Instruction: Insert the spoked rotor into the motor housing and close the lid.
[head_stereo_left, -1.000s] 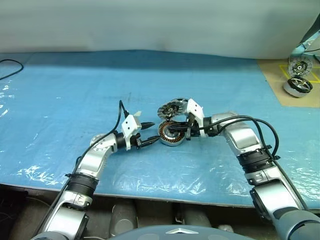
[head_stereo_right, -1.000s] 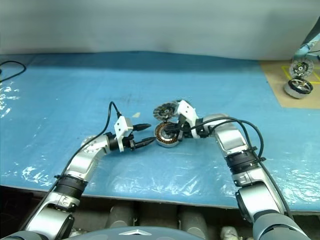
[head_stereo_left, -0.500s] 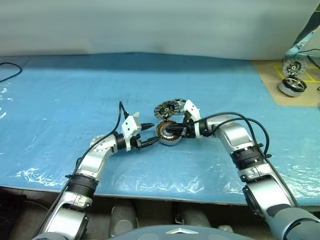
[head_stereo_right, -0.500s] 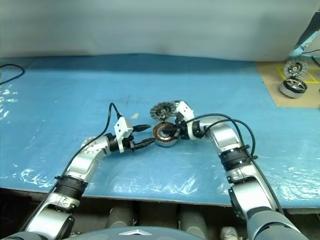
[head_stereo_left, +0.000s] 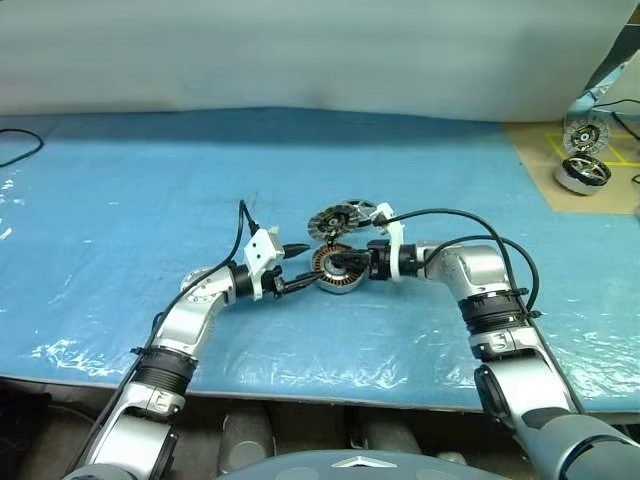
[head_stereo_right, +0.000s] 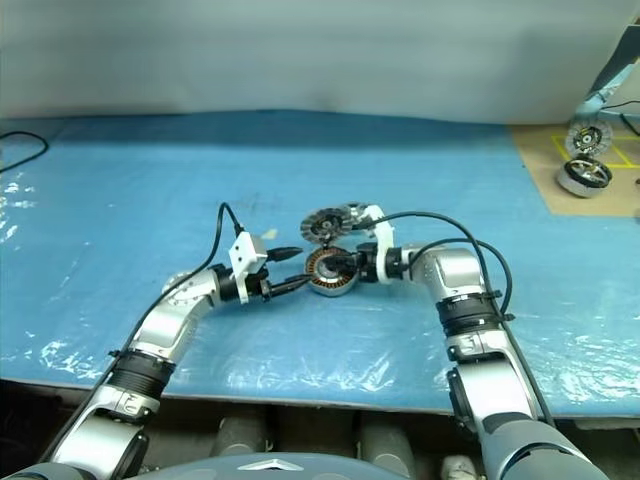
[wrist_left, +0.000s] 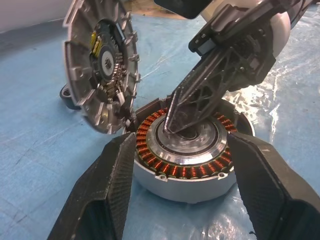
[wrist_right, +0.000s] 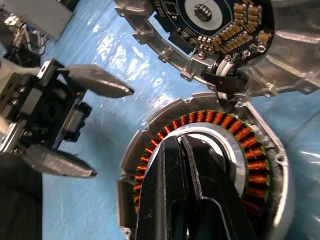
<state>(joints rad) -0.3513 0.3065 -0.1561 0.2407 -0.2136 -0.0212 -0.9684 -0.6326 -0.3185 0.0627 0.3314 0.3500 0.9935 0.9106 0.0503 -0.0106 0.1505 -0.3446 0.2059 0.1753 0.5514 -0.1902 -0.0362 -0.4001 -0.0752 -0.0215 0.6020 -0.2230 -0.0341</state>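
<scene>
Housing (wrist_left: 187, 155) on blue sheet (head_stereo_left: 120, 190), lid (wrist_left: 102, 87) hinged open beside it; right gripper (wrist_left: 172, 122) shut, tips on hub; left gripper (head_stereo_left: 300, 268) open, flanking housing; rotor partly seen behind lid, insertion and closing pending.

On the blue sheet (head_stereo_left: 120, 190), near its middle, the motor housing (head_stereo_left: 338, 270) is sitting with its lid (head_stereo_left: 340, 218) tilting up behind it. The right gripper (head_stereo_left: 338, 262) is reaching over the housing's top, fingers pressed together. The left gripper (head_stereo_left: 300, 267) is waiting just beside the housing, fingers apart. Another similar motor is lying on the brown board (head_stereo_left: 600, 200) at the far right corner.
</scene>
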